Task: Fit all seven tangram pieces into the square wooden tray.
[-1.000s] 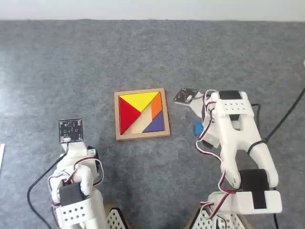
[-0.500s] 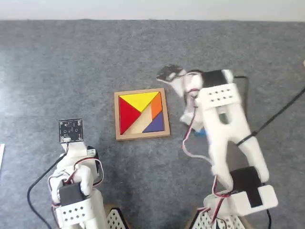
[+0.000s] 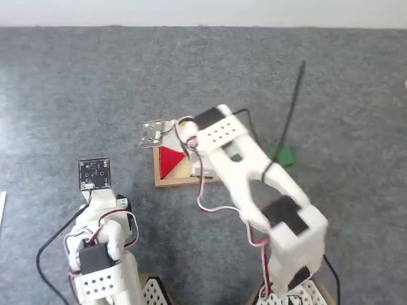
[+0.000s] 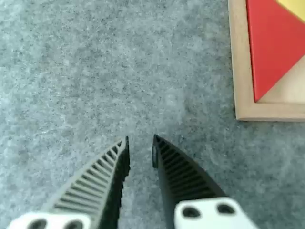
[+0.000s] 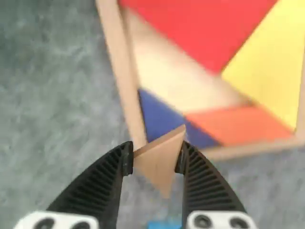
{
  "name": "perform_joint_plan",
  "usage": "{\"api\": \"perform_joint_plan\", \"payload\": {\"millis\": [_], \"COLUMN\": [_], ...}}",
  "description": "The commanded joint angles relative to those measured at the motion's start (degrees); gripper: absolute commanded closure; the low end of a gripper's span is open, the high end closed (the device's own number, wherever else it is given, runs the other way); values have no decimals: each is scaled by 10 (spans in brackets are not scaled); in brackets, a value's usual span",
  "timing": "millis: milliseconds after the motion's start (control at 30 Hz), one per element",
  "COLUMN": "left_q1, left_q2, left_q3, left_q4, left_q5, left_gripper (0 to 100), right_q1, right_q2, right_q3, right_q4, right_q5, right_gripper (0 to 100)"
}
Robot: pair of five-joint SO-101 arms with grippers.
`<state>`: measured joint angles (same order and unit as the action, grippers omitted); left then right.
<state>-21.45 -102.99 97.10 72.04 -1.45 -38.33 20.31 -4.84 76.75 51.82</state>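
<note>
My right gripper (image 5: 155, 150) is shut on a small tan triangular piece (image 5: 161, 164), held just above the rim of the square wooden tray (image 5: 119, 71) beside the blue-violet piece (image 5: 159, 119). Red (image 5: 200, 28), yellow (image 5: 271, 71) and orange (image 5: 238, 125) pieces lie in the tray around a bare wooden patch. In the high view the right arm (image 3: 222, 136) reaches across the tray (image 3: 156, 173) and covers most of it; the red piece (image 3: 168, 162) shows. A green piece (image 3: 283, 154) lies on the mat to the right. My left gripper (image 4: 140, 143) hovers over the mat near the tray corner (image 4: 240, 95), fingers almost together, holding nothing.
Grey felt mat (image 3: 95, 82) covers the table with free room all round the tray. The left arm (image 3: 98, 248) sits folded at the front left. A black cable (image 3: 294, 101) rises behind the right arm. A bit of blue (image 5: 164, 224) shows under the right gripper.
The right arm has swung left from the mat right of the tray to over the tray, carrying the tan piece. The green piece has come into view. The left arm stayed still.
</note>
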Motion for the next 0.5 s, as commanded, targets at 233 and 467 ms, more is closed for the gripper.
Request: {"api": "perform_joint_plan", "payload": {"millis": [233,467], "left_q1": [-4,-4], "left_q2": [-11,-11], "left_q3": [-7,-7], "left_q4": [2,2], "left_q5": [-1,-1], "left_gripper": [920,920], "right_q1": [-58,-96], "right_q2": [124,158], "right_q3": [-213,-215], "right_q4": [19,15], "right_q5": [-43,-43], "right_gripper": [911,876]}}
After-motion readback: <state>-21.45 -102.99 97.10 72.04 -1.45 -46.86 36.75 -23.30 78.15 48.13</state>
